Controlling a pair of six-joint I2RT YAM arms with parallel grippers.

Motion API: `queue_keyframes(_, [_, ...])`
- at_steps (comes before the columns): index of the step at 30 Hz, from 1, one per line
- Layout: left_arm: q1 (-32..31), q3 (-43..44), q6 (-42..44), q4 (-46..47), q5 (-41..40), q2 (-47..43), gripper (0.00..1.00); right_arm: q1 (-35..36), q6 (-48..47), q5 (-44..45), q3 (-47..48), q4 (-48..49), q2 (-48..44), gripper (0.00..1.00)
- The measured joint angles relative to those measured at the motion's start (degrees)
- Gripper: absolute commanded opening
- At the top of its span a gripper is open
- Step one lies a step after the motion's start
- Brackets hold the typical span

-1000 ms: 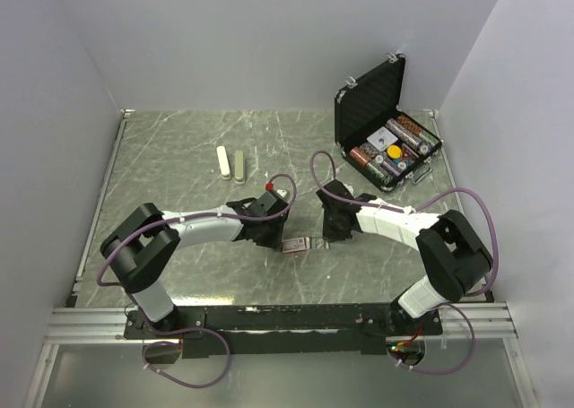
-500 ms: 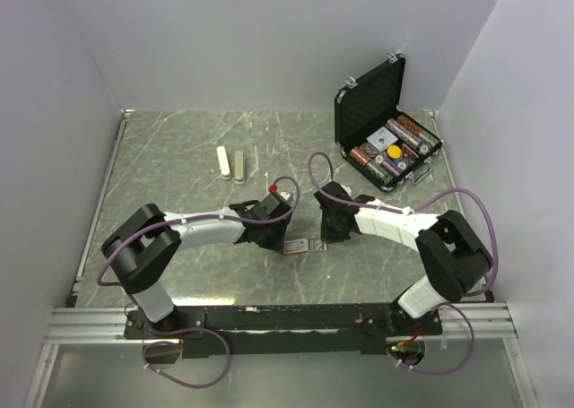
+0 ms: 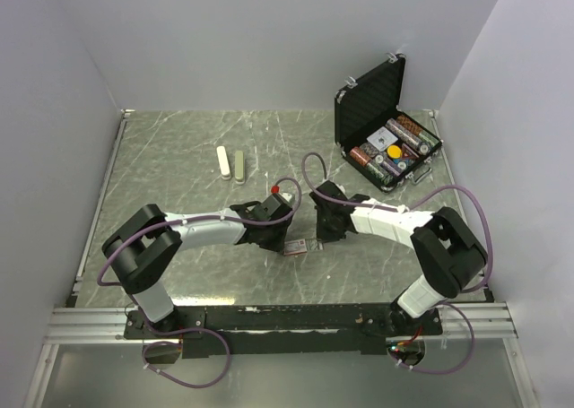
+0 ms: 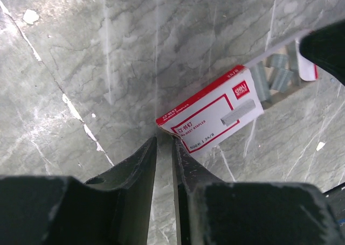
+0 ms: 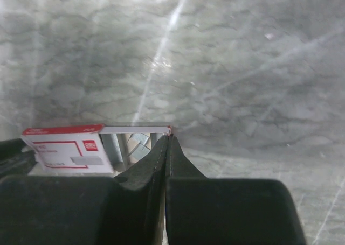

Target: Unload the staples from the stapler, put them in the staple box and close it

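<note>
1. The staples (image 4: 260, 82) lie loose in the tray (image 5: 135, 129) drawn out of one end of the box (image 4: 213, 116) — short grey strips, seemingly crosswise to the tray's length
2. The right gripper (image 5: 167, 140) is nearer them, its fingers clamped on the tray's end wall, beyond the staples from the box
3. The left gripper (image 4: 164, 142) sits at the box's opposite end, its fingers nearly together and grasping nothing — table (image 4: 108, 67) shows between them
4. Against a second ago, both grippers have edged toward the box, the left one narrowing; the box has barely shifted
</note>
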Motion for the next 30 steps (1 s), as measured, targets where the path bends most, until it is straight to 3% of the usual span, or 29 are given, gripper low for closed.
queue_keyframes(30, [-1.0, 0.1, 0.7, -0.4, -1.1, 0.1, 0.24, 4.9, -0.5, -4.5, 5.0, 3.0, 5.5, 0.03])
